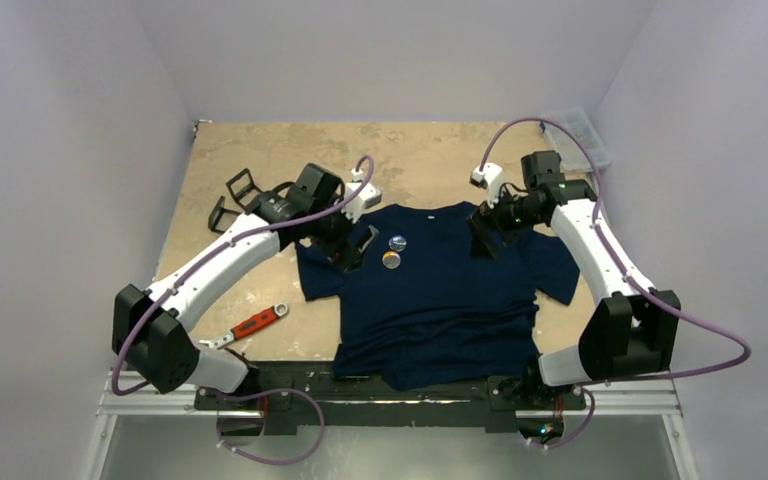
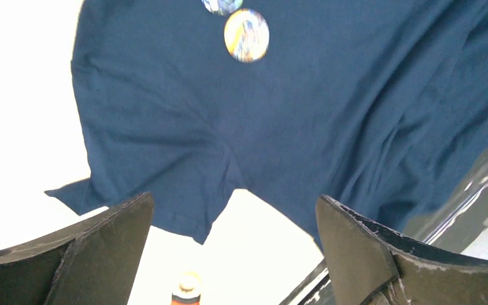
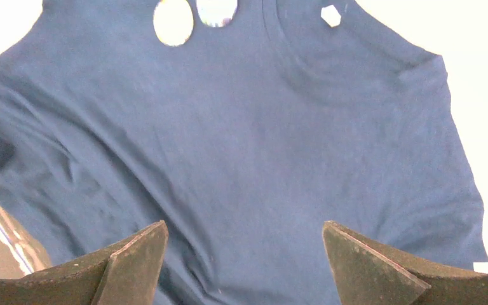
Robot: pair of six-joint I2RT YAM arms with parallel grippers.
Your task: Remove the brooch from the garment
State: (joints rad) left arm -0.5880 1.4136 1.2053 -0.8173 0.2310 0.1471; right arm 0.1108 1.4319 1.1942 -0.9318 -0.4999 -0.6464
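Top external: your garment lies flat on the table so the brooches face up. Left hand and right hand hang wide open, empty.

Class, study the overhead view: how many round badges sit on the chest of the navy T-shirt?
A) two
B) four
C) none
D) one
A: an upper badge and a lower badge sit close together on the T-shirt, just below its neckline.

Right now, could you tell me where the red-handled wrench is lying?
In the top view the wrench lies on the table left of the navy T-shirt, beside the left arm, toward the near edge.
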